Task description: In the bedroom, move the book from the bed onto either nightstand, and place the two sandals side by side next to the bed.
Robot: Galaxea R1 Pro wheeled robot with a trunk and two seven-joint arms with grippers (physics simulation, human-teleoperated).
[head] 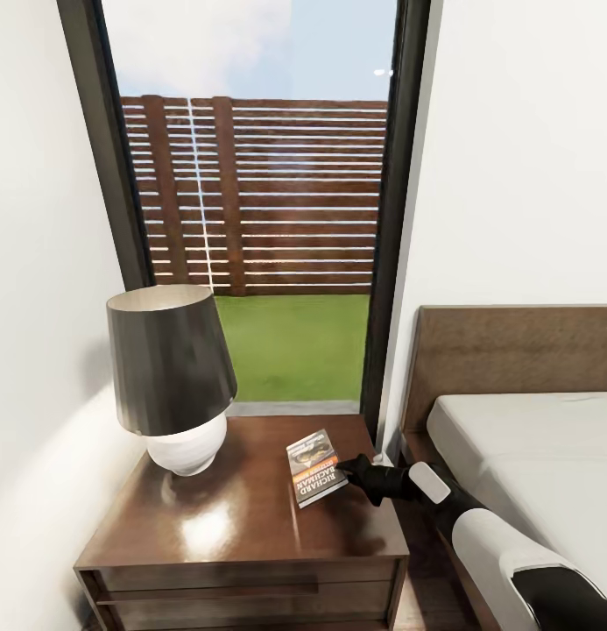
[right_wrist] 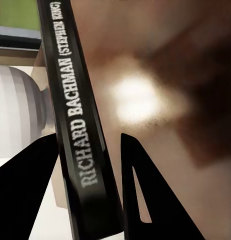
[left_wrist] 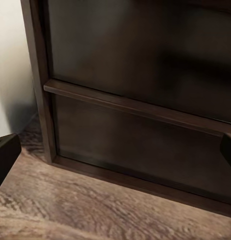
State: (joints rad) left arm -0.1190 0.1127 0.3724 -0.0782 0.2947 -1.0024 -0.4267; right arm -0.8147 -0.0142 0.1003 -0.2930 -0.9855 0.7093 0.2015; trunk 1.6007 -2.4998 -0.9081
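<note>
Nightstand under jaw-held book

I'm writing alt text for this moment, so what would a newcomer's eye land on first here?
Probably the lamp with a black shade and white round base, standing toward the left of the glossy dark reddish-brown wooden nightstand, before a tall window onto grass and a slatted fence. Next, the thin dark paperback book lettered "RICHARD BACHMAN", held above the nightstand's right side with the right gripper closed on its edge. The light-grey bed lies at the right.
</note>
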